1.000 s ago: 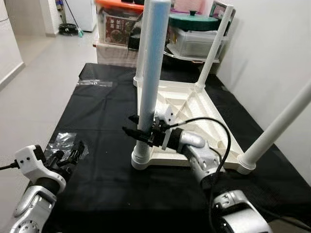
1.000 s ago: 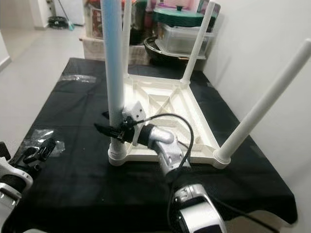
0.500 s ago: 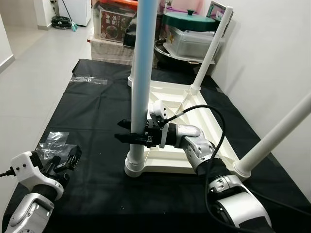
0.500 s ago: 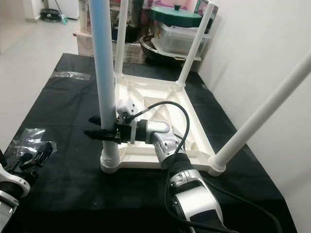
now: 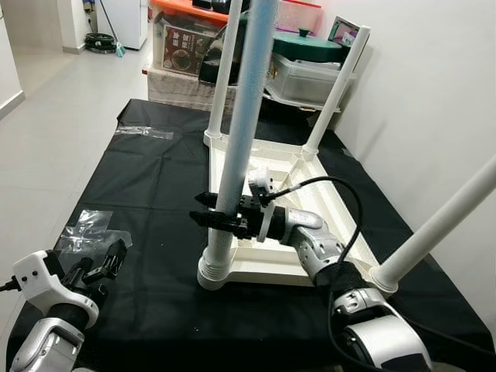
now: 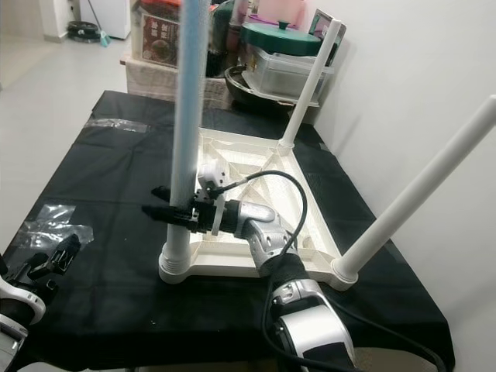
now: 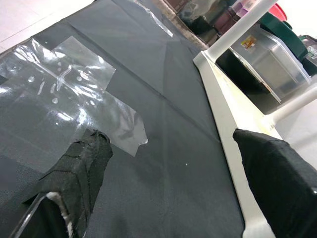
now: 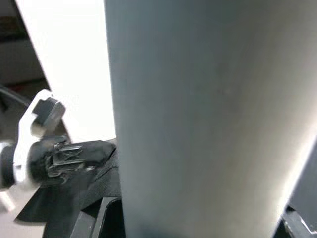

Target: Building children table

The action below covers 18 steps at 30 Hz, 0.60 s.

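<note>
While the right gripper (image 5: 215, 218) clamps the near leg (image 5: 236, 155) at frame centre, seating it seems underway; next, firm downward pressure.

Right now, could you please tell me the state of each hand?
Left hand: open, holding nothing.
Right hand: closed around the near table leg.

White wall (image 5: 434, 85), pale tiled floor (image 5: 54, 116), stacked storage bins (image 5: 310, 70)
</note>
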Available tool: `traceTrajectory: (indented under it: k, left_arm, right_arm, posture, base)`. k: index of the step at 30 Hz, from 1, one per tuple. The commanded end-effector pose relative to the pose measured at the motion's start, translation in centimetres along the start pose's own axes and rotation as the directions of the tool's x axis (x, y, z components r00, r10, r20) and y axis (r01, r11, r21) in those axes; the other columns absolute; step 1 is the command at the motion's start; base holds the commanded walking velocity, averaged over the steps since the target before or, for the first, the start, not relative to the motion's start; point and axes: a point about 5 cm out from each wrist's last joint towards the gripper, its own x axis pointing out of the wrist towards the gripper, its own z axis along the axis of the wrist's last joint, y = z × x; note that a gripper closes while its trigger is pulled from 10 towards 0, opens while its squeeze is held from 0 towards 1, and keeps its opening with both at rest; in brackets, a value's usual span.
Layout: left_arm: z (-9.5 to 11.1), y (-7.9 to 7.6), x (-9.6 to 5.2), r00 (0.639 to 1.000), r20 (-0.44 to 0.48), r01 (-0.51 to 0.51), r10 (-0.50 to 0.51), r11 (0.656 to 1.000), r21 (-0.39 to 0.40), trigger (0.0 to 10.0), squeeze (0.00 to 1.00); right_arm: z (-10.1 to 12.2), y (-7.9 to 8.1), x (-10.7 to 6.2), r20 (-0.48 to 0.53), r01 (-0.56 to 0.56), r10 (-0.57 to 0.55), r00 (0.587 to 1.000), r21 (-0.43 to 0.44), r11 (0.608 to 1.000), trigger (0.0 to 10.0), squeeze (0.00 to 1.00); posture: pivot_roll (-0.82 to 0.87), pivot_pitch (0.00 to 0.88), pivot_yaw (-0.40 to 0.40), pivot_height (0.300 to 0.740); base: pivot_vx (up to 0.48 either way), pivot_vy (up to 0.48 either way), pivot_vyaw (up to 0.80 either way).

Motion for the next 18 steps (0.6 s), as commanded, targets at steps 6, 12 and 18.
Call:
traceTrajectory:
  k: [6,12,18]
  left_arm:
    - [-0.2,-0.1,0.4,1.0,-0.009,0.013,-0.013,1.0,-0.008,10.0,0.0]
    - [-0.2,-0.1,0.6,1.0,-0.012,0.017,-0.017,1.0,-0.007,10.0,0.0]
    - [-0.2,-0.2,1.0,1.0,-0.014,0.025,-0.025,1.0,-0.006,10.0,0.0]
  right_arm:
    - [-2.9,-2.9,-5.6,0.001,0.449,-0.449,0.893,0.053,0.892,10.0,0.0]
    - [-2.2,-3.6,-7.7,0.036,0.543,-0.542,0.839,-0.014,0.84,10.0,0.0]
    - [-0.7,-5.6,-11.8,0.077,0.761,-0.759,0.647,-0.137,0.634,10.0,0.0]
  posture:
    - [0.11,0.0,-0.177,0.74]
    - [0.09,0.0,-0.169,0.74]
    - [0.08,0.0,-0.16,0.74]
  base:
    - [0.0,0.0,0.0]
    - [0.0,0.0,0.0]
    - [0.0,0.0,0.0]
